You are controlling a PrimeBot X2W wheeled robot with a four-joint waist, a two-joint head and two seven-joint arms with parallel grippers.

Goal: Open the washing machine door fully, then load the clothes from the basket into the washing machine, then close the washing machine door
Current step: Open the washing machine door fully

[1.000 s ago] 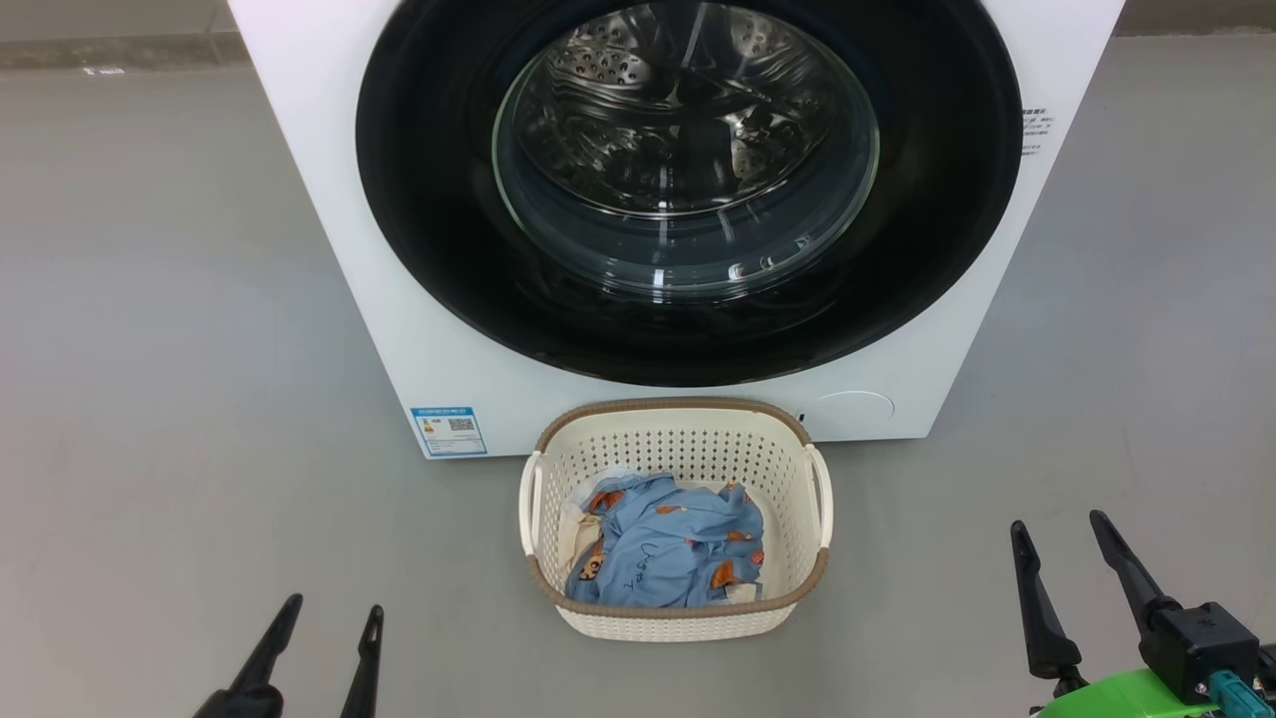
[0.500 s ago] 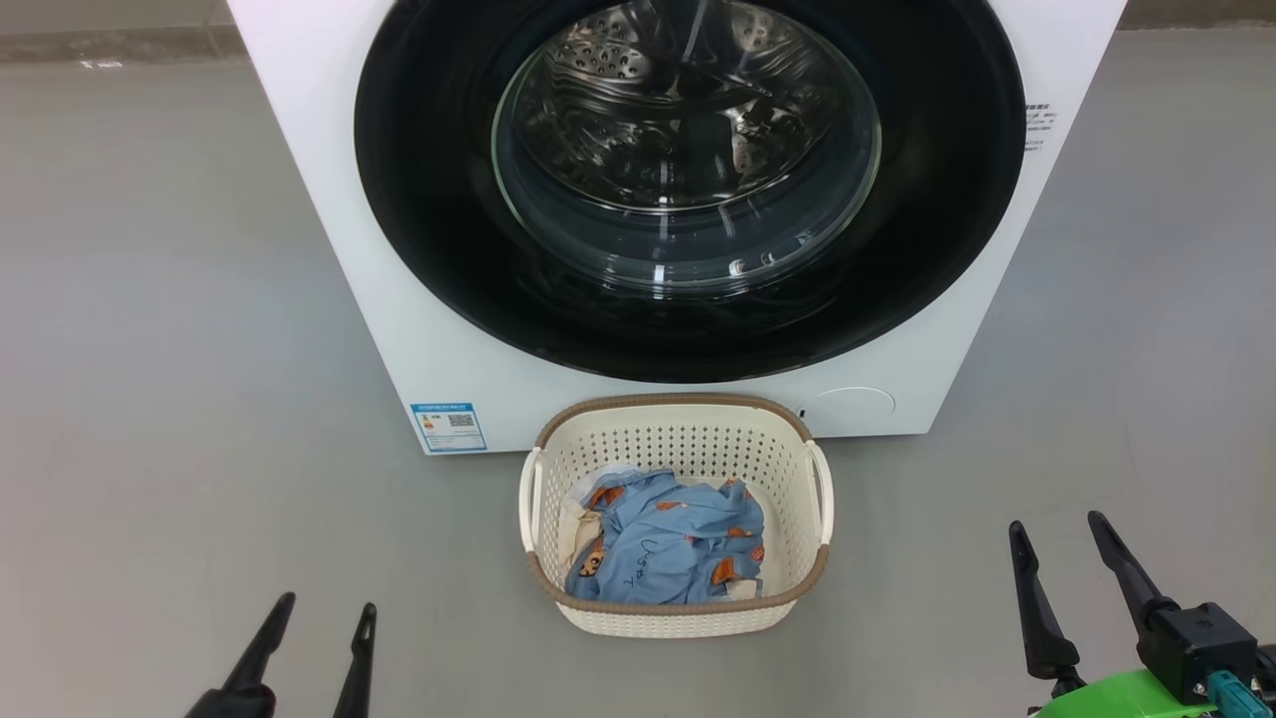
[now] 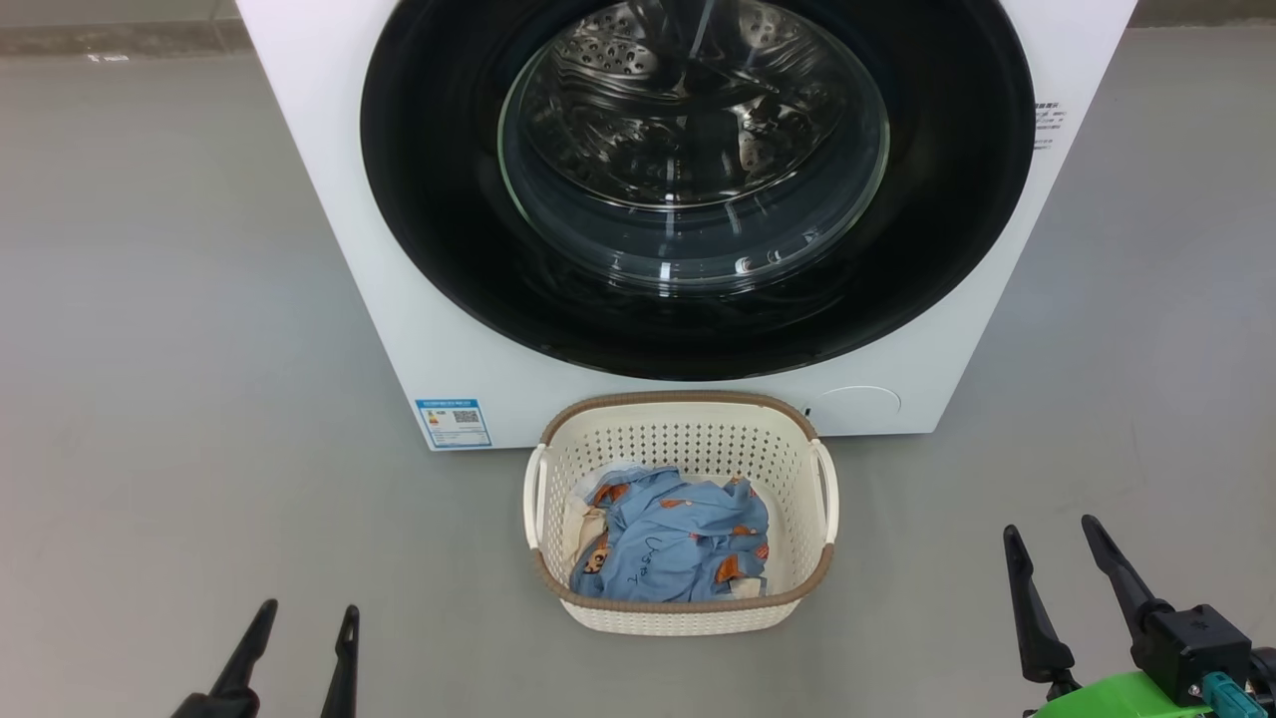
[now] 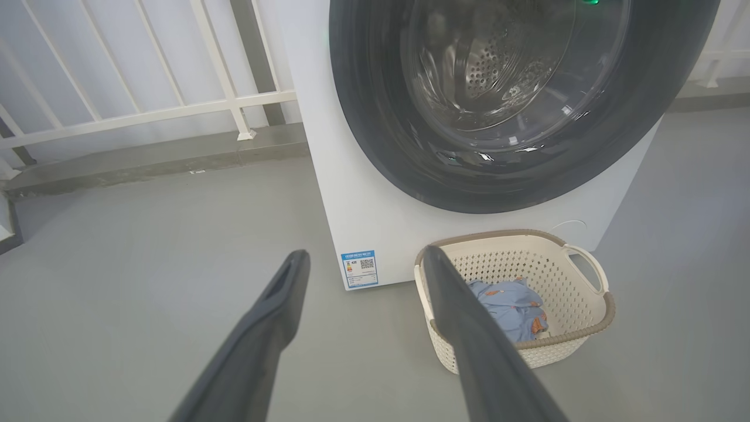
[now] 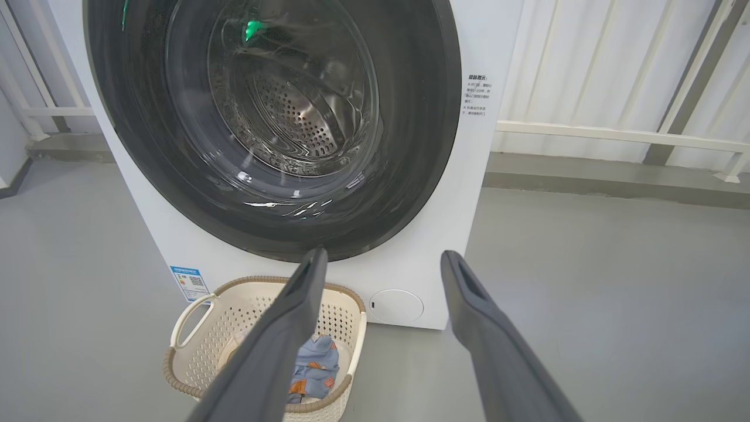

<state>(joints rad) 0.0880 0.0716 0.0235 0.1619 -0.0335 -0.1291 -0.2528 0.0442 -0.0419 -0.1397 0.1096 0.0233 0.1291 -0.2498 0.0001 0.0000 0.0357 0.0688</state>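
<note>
Left gripper (image 3: 311, 606) and right gripper (image 3: 1049, 525) wide, basket (image 3: 688, 449) before shut door (image 3: 439, 199), railing (image 4: 176, 111) behind

Soft, even daylight fills every view, leaving only faint shadows on the grey floor (image 3: 150, 349). The washing machine door (image 3: 693, 150) glass carries white glints and, in the wrist views, green reflections. The railing (image 4: 146, 111) bows with wide-angle distortion.

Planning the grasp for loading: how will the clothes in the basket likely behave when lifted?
The clothes lie crumpled with soft folds, so they will probably hang limp and drape. The bundle looks small and thin, so likely light. Blue and cream pieces lie mixed, so one pinch may leave some in the basket.
</note>
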